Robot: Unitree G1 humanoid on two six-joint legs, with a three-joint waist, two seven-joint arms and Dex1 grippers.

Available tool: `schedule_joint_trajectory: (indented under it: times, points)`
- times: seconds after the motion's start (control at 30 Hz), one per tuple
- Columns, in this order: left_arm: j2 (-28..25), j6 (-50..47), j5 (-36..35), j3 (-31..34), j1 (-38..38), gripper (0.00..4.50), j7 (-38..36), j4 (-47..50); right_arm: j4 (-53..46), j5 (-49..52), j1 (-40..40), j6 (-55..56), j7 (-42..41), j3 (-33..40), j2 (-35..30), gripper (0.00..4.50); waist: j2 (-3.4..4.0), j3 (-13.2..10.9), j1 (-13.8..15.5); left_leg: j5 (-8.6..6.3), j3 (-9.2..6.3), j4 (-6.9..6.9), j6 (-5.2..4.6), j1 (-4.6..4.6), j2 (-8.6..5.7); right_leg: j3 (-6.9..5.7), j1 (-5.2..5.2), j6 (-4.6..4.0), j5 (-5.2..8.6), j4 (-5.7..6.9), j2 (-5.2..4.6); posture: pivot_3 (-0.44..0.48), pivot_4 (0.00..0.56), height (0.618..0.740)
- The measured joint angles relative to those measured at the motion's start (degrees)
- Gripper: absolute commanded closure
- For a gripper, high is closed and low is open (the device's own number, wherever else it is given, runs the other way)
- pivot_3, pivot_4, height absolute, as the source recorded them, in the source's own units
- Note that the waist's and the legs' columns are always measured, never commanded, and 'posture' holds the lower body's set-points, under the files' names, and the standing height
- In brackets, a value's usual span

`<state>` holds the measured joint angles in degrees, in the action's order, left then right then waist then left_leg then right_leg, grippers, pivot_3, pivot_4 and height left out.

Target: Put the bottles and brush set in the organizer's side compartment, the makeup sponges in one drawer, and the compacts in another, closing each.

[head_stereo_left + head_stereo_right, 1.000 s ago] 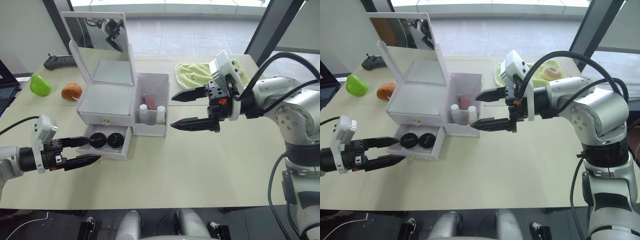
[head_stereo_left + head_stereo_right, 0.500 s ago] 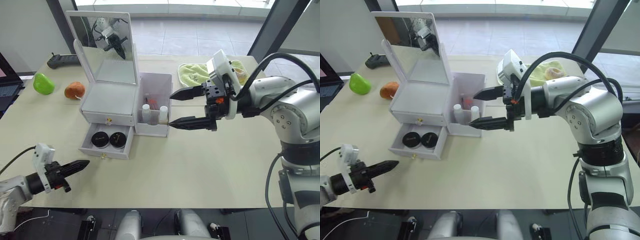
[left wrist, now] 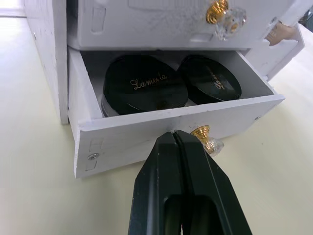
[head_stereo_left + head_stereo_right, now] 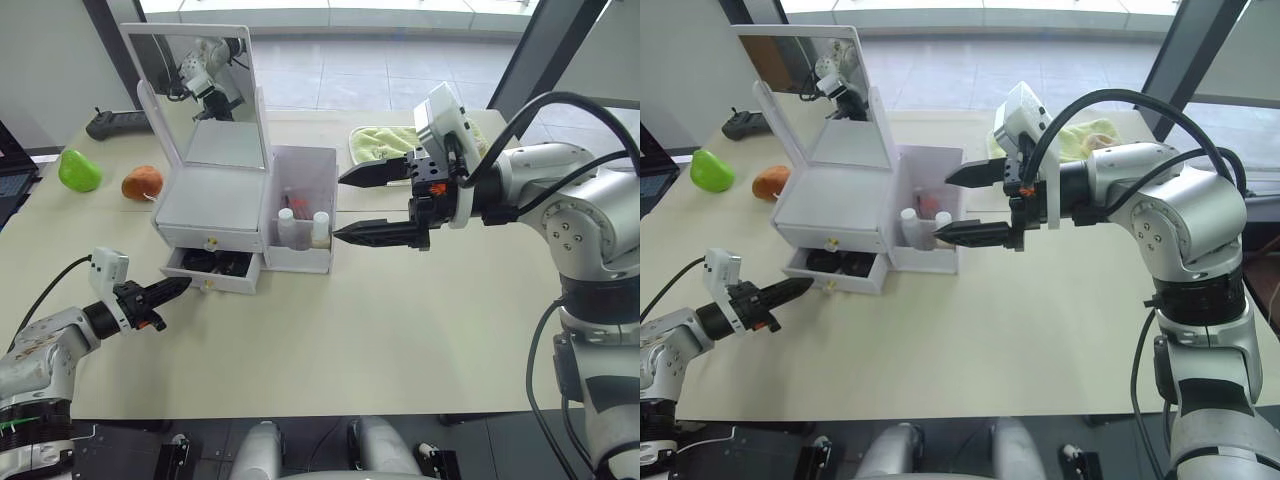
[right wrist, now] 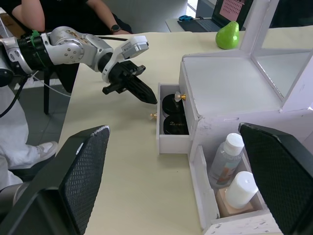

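the left end effector (image 3: 177,139) has its two black fingers pressed flat together on nothing, tips set against the front of the half-open lower drawer (image 3: 161,132) just beside that drawer's gold knob (image 3: 204,135). inside lie the two round black compacts (image 3: 142,83), side by side. the right end effector (image 4: 352,204) hangs wide open and empty above the cream worktop (image 4: 400,330), beside the translucent side compartment (image 4: 300,205) of the pale grey-white plastic organizer (image 4: 215,210). in that compartment stand the two white-capped bottles (image 5: 232,171), one clear and one peach-beige, with something pink behind them that is probably the brush set, though it is too hidden to be sure. judging from this, the compartment is filled, the compacts are stowed, and pushing the lower drawer home is what remains; the upper drawer (image 3: 161,24) is shut, so the sponges are presumably inside it. the left wrist view alone shows the compacts' gold lettering and the contact at the drawer front; the head views add the upright lid mirror (image 4: 195,70), a green pear-shaped object (image 4: 80,170) and an orange fruit-shaped object (image 4: 143,183).
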<state>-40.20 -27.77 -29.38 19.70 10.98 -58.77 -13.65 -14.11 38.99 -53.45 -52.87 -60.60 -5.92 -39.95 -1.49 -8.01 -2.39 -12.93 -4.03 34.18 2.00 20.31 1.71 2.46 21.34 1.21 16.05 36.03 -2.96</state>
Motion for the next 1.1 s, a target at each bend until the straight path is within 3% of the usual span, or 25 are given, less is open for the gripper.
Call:
schedule_joint_trajectory:
  times: [0.17,0.37,0.67,0.8,0.9,1.1]
  points:
    - [1.4,1.0,0.4,-1.4,6.7,4.45,1.4,-5.2,0.0,0.0,-0.5,0.0,1.1,0.1,0.1,0.00,-0.02,0.0,0.0,0.00,-0.01,0.05,0.00,0.04,-0.02,0.00,0.00,0.02,-0.03,0.01,0.01,0.000,0.150,0.740]
    - [2.0,3.0,2.1,-3.9,9.5,4.45,1.0,-8.8,-0.1,0.0,-0.7,0.0,1.8,0.3,-0.2,0.00,-0.01,0.0,-0.1,0.00,-0.02,0.04,0.00,0.02,0.04,0.02,0.00,0.05,-0.02,0.04,0.10,0.000,0.150,0.740]
    - [2.5,4.7,2.8,-5.5,11.1,4.45,0.1,-11.1,-0.9,0.9,-0.6,-0.5,2.3,0.7,-0.4,0.00,-0.02,0.0,0.0,0.00,-0.02,0.06,0.00,0.05,0.02,0.03,-0.01,0.06,-0.02,0.02,0.09,0.000,0.150,0.740]
    - [1.1,5.0,1.9,-4.1,8.4,4.45,-0.8,-8.7,-0.5,0.9,1.6,0.1,1.3,1.4,-2.2,0.00,-0.05,0.0,-0.2,0.00,-0.02,0.05,0.00,0.04,0.05,0.04,-0.01,0.06,-0.02,-0.01,0.09,0.000,0.150,0.740]
    - [-0.2,2.5,-1.2,-1.8,3.8,3.90,-2.7,-4.1,1.5,-1.2,5.8,5.1,1.2,3.0,-2.0,0.00,-0.05,0.0,-0.4,0.00,0.00,0.03,0.00,0.00,0.11,0.06,-0.01,0.09,0.00,0.02,0.12,0.000,0.150,0.740]
    - [-6.7,3.0,-2.0,5.1,-5.3,2.10,-3.4,0.7,11.0,-9.1,18.2,17.6,1.8,5.4,-3.7,0.00,0.03,0.0,0.0,0.00,0.01,0.04,0.00,0.02,0.20,0.19,0.01,0.33,0.16,-0.05,0.26,0.000,0.150,0.740]
